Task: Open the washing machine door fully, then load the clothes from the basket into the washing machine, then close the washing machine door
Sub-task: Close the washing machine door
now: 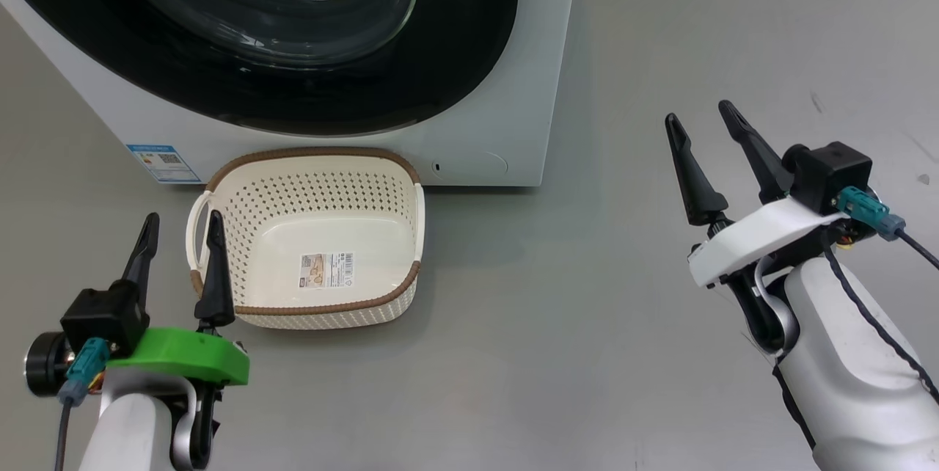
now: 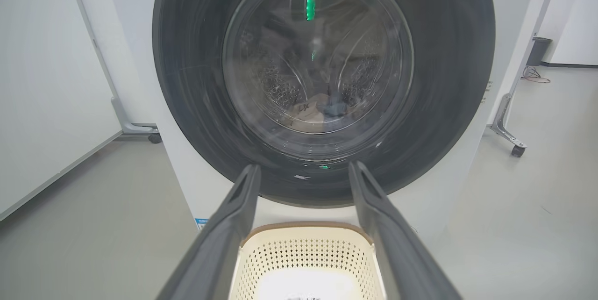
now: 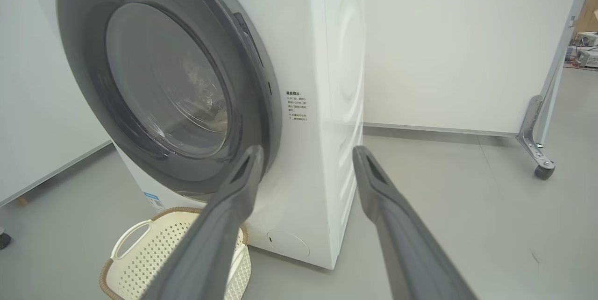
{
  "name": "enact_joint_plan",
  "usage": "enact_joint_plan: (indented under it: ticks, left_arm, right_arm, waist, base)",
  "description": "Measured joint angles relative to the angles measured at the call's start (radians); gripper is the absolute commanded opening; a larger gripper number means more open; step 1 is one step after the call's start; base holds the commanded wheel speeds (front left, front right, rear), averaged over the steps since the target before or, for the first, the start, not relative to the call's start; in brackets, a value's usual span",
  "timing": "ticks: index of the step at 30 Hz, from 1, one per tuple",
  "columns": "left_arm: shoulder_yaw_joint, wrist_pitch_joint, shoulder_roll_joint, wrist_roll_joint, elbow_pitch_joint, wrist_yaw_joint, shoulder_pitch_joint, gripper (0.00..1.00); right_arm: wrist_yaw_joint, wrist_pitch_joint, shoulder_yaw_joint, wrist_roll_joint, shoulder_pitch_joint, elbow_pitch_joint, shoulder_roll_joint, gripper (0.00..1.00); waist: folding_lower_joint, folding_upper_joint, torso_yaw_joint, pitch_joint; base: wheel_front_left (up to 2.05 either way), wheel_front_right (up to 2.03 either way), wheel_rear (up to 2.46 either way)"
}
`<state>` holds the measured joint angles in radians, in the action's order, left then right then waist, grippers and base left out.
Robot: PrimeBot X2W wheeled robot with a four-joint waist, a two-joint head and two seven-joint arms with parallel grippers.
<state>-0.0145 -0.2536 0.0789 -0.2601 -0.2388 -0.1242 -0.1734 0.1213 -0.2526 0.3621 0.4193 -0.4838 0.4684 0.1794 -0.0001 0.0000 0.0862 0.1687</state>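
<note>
from the head view, the left claw [image 1: 183, 216] stands with its two fingers spread and nothing between them. just ahead of it and to its right sits the basket [image 1: 323, 185], its near finger overlapping the basket's left rim. the basket holds nothing but the barcode sticker [image 1: 327, 271] on its floor. beyond the basket rises the washing machine [image 1: 477, 141], and the washing machine door [image 1: 455, 53] looks shut against its front. the right claw [image 1: 698, 111] hangs over the grey floor [image 1: 587, 309], well to the right of the basket, fingers parted and empty.

from the left wrist view, the left claw [image 2: 303, 165] is spread wide. the door's black ring [image 2: 444, 80] faces it straight ahead. through the glass we see the clothes [image 2: 322, 108], beige and blue pieces lying low in the steel drum [image 2: 280, 89]. below, between the fingers, the basket [image 2: 308, 253] shows a bare inside.

from the right wrist view, the right claw [image 3: 307, 148] is open and grips nothing. the door [image 3: 79, 57] lies ahead and to its left, seen at a slant. the machine's white side [image 3: 336, 80] stands between the fingers, and the basket [image 3: 154, 253] sits low to the left, partly behind the left finger.
</note>
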Motion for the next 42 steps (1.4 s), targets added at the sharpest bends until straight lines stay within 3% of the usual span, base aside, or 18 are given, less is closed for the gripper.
enact_joint_plan:
  ticks: [25, 42]
  left_arm:
    - [0.047, 0.0, -0.007, 0.031, -0.008, 0.0, 0.103, 1.0]
    - [0.039, 0.0, -0.008, 0.056, -0.022, 0.0, 0.158, 1.0]
  right_arm:
    - [-0.045, 0.0, -0.131, -0.016, 0.327, -0.155, 0.002, 1.0]
    - [-0.052, 0.0, -0.164, -0.054, 0.413, -0.229, -0.014, 1.0]
  waist:
    - [0.0, 0.0, -0.057, -0.096]
    - [0.0, 0.0, -0.054, -0.143]
  base:
    - [0.0, 0.0, 0.0]
    - [0.0, 0.0, 0.0]
